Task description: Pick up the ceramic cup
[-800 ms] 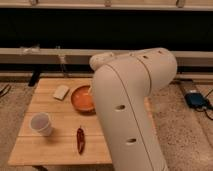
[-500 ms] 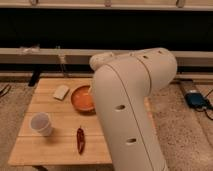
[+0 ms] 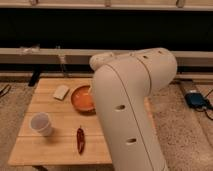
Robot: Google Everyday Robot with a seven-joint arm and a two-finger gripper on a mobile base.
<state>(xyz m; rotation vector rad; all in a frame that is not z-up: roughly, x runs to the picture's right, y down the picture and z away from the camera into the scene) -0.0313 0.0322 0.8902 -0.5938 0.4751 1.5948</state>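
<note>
The ceramic cup [image 3: 41, 123] is small, plain white and handleless. It stands upright near the front left of the wooden table [image 3: 55, 145]. My white arm [image 3: 130, 105] fills the middle and right of the camera view and rises over the table's right side. The gripper is not in view; only the arm's upper links show. Nothing touches the cup.
A wide shallow orange bowl [image 3: 82, 98] sits mid-table, partly behind the arm. A pale sponge-like block [image 3: 61, 92] lies at the back left. A red chili pepper [image 3: 80, 139] lies at the front. A blue device [image 3: 196, 99] lies on the floor to the right.
</note>
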